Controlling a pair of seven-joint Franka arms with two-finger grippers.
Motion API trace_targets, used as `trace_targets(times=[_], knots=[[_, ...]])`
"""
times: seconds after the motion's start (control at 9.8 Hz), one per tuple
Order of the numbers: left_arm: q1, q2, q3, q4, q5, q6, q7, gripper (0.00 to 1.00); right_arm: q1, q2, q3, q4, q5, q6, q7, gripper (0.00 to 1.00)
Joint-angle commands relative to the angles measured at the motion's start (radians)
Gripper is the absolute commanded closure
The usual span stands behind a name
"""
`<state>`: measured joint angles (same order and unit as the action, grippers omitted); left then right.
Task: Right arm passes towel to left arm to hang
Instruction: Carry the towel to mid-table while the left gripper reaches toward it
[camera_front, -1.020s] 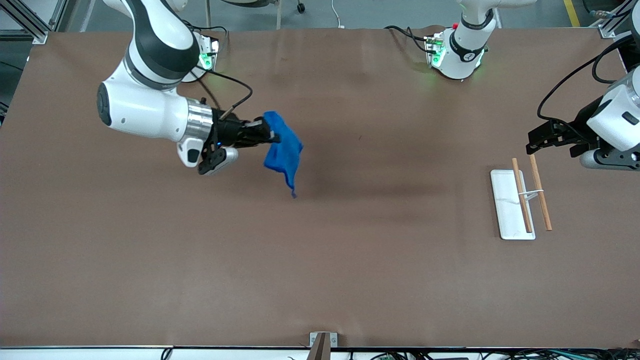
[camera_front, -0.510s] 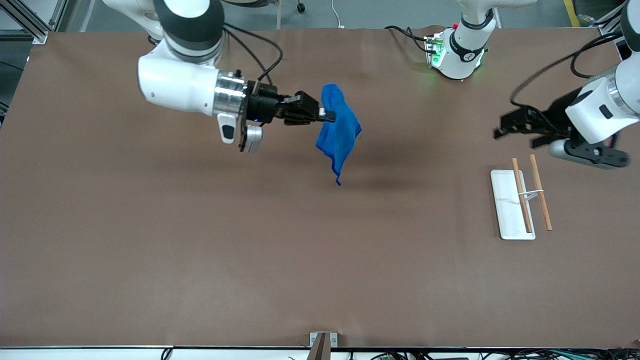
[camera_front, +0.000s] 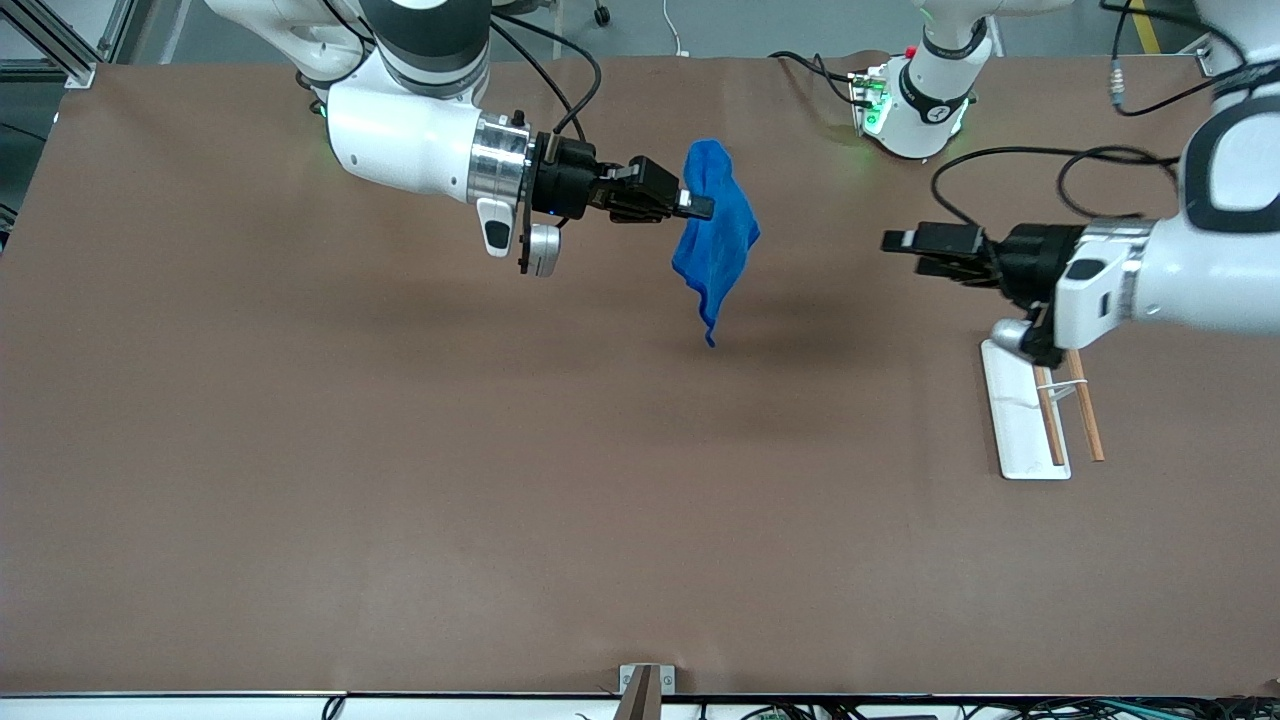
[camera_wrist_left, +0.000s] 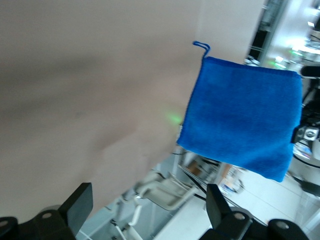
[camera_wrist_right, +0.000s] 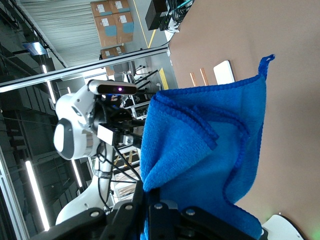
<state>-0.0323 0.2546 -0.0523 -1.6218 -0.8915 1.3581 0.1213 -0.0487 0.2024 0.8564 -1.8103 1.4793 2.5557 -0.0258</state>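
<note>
Currently we see the right gripper (camera_front: 700, 207) clamped tight on the upper edge of the towel (camera_front: 716, 235), holding it in the air over the table (camera_front: 400, 450). We take the towel as our landmark. It hangs down from the closed fingers in loose folds, clear of the tabletop, with its thread tail (camera_front: 710, 342) at the lowest corner. In the right wrist view the towel (camera_wrist_right: 200, 160) fills the foreground, its darker stitched hem and looped tail visible.

Outward from the towel, the right arm (camera_front: 410, 150) extends level from its end of the table. The left gripper (camera_front: 905, 243) stands apart from the towel, toward the left arm's end of the table, pointing at it with fingers spread wide and nothing between them. In the left wrist view the towel (camera_wrist_left: 245, 120) is up and to the right, beyond the fingers.

Under the left arm (camera_front: 1180, 270) lies a white tray (camera_front: 1015, 430) with two wooden rods (camera_front: 1085, 420), well apart from the towel.

We cannot read any writing or labels on the equipment.
</note>
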Motion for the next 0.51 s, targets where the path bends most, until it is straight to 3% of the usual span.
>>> trace_targets(times=[0.0, 0.41], knots=[[-0.003, 0.063, -0.006, -0.033, -0.105, -0.001, 0.107, 0.00, 0.007, 0.029, 0.013, 0.043, 0.050, 0.009, 0.001, 1.00], [-0.006, 0.254, -0.085, -0.033, -0.418, -0.001, 0.242, 0.00, 0.036, 0.106, 0.013, 0.109, 0.107, 0.060, -0.002, 1.00]])
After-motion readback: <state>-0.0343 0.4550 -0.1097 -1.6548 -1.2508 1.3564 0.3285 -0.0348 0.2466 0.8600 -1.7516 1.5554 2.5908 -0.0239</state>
